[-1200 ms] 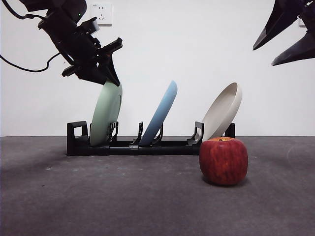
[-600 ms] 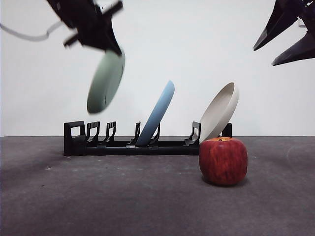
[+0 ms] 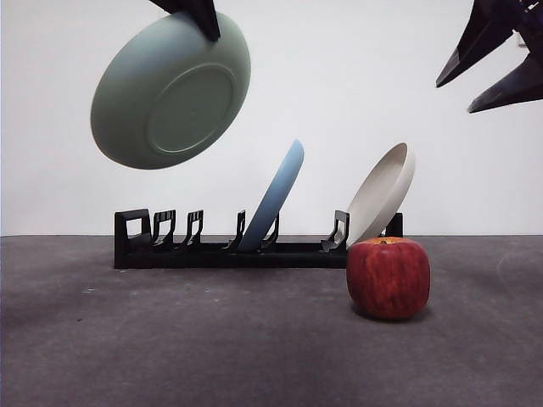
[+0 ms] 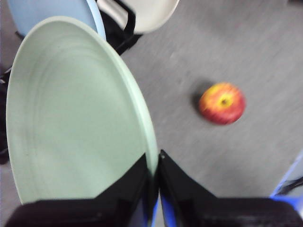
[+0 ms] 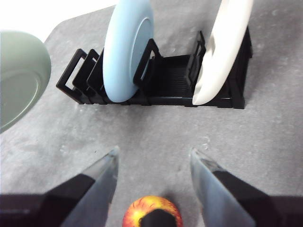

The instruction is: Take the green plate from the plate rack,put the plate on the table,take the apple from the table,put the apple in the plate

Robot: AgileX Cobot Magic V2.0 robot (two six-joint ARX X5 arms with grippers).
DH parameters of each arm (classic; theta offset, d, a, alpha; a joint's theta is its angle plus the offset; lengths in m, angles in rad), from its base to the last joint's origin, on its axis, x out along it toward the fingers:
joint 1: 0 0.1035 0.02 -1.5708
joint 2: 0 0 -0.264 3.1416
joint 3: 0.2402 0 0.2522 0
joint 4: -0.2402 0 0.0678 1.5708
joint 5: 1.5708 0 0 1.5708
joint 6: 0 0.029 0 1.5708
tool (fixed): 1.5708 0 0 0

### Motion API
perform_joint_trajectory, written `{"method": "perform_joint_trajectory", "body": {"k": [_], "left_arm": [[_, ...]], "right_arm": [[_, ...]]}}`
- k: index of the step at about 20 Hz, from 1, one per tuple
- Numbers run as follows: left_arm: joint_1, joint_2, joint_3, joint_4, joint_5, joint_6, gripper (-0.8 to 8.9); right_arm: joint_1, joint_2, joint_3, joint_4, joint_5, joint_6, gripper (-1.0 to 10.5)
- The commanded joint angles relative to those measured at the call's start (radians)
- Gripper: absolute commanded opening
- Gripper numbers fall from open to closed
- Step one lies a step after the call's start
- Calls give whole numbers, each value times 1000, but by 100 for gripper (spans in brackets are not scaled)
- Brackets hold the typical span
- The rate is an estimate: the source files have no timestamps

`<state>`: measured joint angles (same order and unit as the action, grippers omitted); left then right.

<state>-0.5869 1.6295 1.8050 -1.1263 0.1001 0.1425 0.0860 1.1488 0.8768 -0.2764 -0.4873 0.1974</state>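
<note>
We see the left gripper (image 4: 154, 163) clamped on the green plate (image 3: 170, 91) at upper left, clear of the rack (image 3: 254, 248). Right gripper (image 5: 154, 163) hangs with jaws apart. The apple (image 3: 388, 277) sits lower right on the table (image 3: 212, 339).

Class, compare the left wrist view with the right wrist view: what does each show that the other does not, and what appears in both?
Only the left wrist view shows the left pincer shut on the rim of the green plate, whose inner face is visible. Only the right wrist view shows the right pincer open above the apple, and the full plate rack on the table. Both show the green plate, the apple, the light blue plate and the beige plate.
</note>
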Motion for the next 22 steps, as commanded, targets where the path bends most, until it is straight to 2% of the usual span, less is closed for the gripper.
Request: {"method": "perform_joint_trajectory", "body": {"k": [1,4,7,13,17,20,21,22], "left_arm": [[-104,3,-43,2,-111,10,-8],[-221,3,-141,29,-200,-39,-8],[-313,3,-304,172,-294,-81,-8],[-387,7,-651,509,-338,-95,-9],[-389,7,-743,557,-314,-96,-9],[-388,7,-746,558,-192,-116,6],[-389,7,-746,558,-164,-117,54],[-388,7,-746,557,-159,-117,154]], "right_arm": [[2,3,2,5,0,-8,252],[2,3,2,5,0,-10,252],[2,3,2,5,0,-16,252],[2,3,2,5,0,-16,252],[2,3,2,5,-1,-16,252],[5,3,2,3,-6,-16,254],[10,3,2,-2,-6,-16,263],[15,3,2,-8,-8,-16,263]]}}
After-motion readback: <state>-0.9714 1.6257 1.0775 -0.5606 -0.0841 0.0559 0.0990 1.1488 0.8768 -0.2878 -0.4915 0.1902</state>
